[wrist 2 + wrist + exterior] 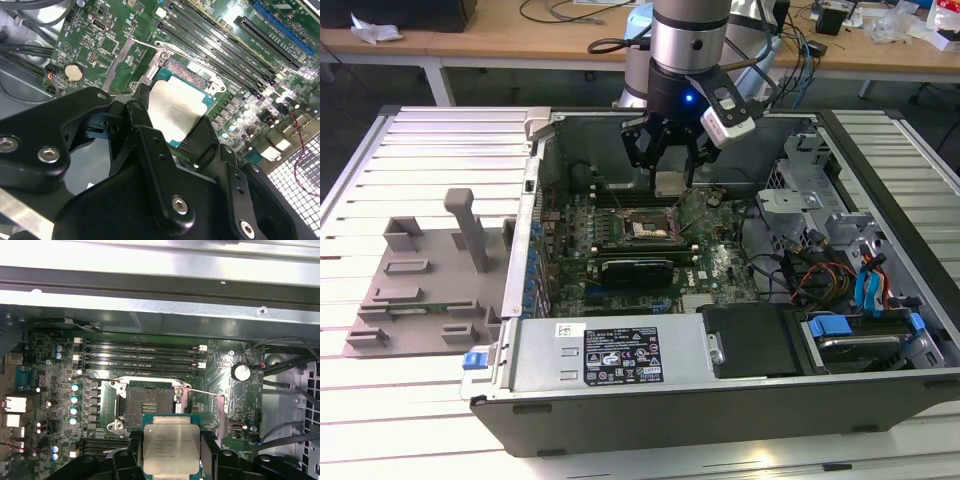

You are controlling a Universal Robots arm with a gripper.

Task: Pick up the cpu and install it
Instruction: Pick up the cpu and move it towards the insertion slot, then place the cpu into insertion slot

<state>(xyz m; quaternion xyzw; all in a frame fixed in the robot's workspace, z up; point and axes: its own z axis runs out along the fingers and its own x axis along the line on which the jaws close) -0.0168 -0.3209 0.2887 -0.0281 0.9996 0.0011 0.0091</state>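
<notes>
Carry-to-socket step in hand. Hand (667, 166) clenched on the cpu (171, 447), lid up, above the motherboard (225, 365) inside the open computer case (550, 350), just short of the empty socket (148, 407). Seating calls for edges squared to the socket frame and a level descent.

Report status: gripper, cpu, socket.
Gripper shut on cpu, inside the case. Cpu above the board, not seated. Socket open, no chip in it; nothing seen between them.
</notes>
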